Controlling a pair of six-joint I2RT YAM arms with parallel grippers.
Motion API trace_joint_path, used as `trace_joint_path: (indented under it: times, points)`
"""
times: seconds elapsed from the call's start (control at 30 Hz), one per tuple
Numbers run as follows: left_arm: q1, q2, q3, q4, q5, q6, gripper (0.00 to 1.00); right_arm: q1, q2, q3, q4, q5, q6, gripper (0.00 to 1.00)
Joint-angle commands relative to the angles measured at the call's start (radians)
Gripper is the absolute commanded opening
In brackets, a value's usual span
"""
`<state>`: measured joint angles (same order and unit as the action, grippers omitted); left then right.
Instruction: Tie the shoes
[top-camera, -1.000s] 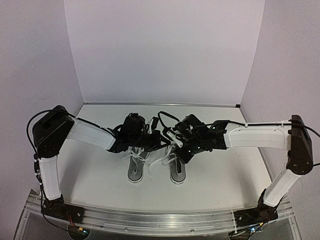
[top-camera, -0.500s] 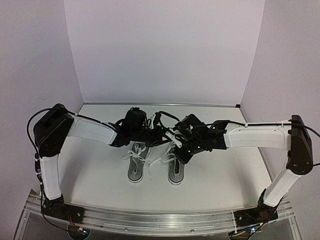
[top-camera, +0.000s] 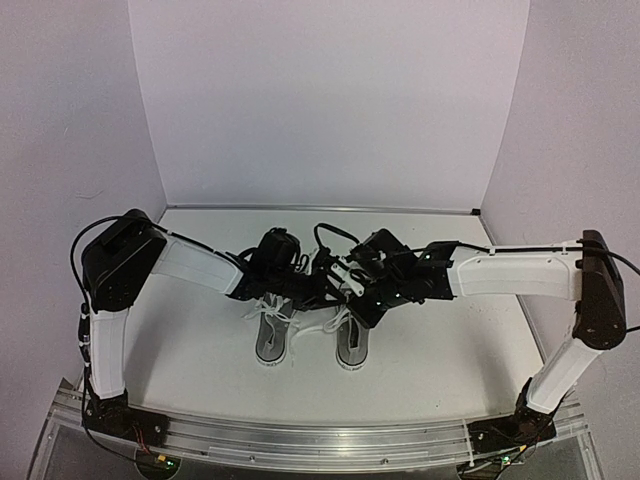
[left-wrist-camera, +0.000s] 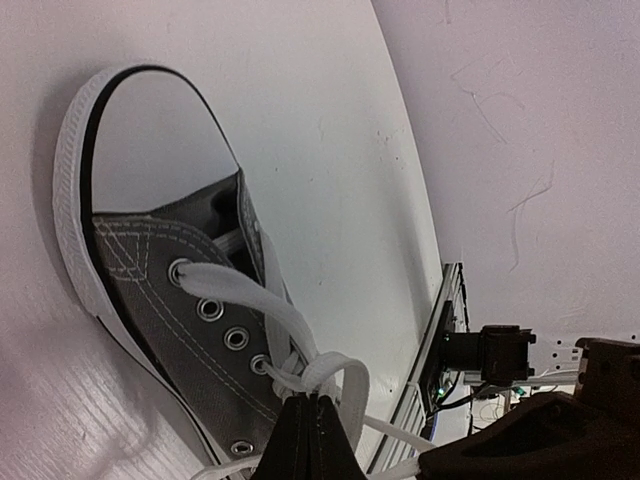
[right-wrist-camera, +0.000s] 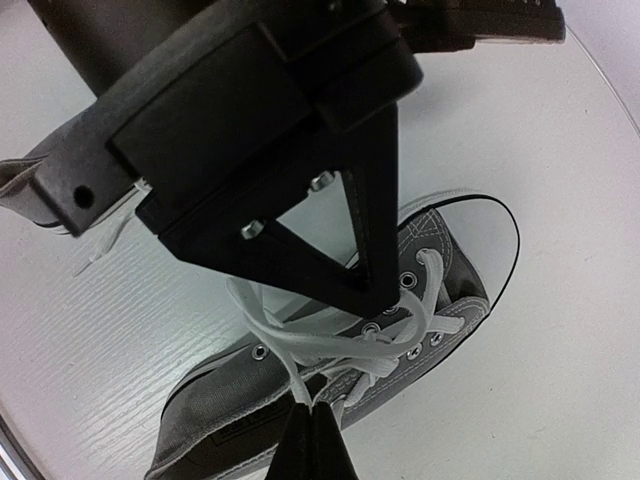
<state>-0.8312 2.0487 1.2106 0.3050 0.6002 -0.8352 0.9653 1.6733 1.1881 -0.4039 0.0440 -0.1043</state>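
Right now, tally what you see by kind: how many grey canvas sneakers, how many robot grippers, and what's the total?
Grey canvas sneakers with white toe caps: 2
Black two-finger grippers: 2, the left gripper and the right gripper, each shut on a white lace
Total: 4
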Motion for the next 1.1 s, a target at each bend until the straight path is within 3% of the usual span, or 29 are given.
trace_joint_path:
  times: [0.0,0.53,0.83,0.9,1.0,1.07]
  points:
    - [-0.014,-0.040,0.024,-0.085,0.062,0.048,0.00,0.003,-0.052,-0.010,0.037,0.018,-0.006,0.00]
    - [-0.060,-0.074,0.030,-0.126,0.197,0.172,0.00,0.001,-0.055,-0.019,0.042,0.046,0.013,0.00]
    - [-0.059,-0.062,-0.005,0.005,0.298,0.134,0.00,0.000,-0.056,-0.016,0.045,0.040,0.050,0.01]
    - [-0.058,-0.042,-0.002,0.030,0.315,0.121,0.00,-0.005,-0.073,-0.017,0.044,0.035,0.070,0.09]
    - [-0.057,-0.003,0.003,0.085,0.329,0.089,0.00,-0.019,-0.116,-0.025,0.044,0.009,0.107,0.35]
    - [-0.058,0.013,0.006,0.107,0.333,0.075,0.00,-0.033,-0.157,-0.039,0.045,-0.020,0.155,0.43]
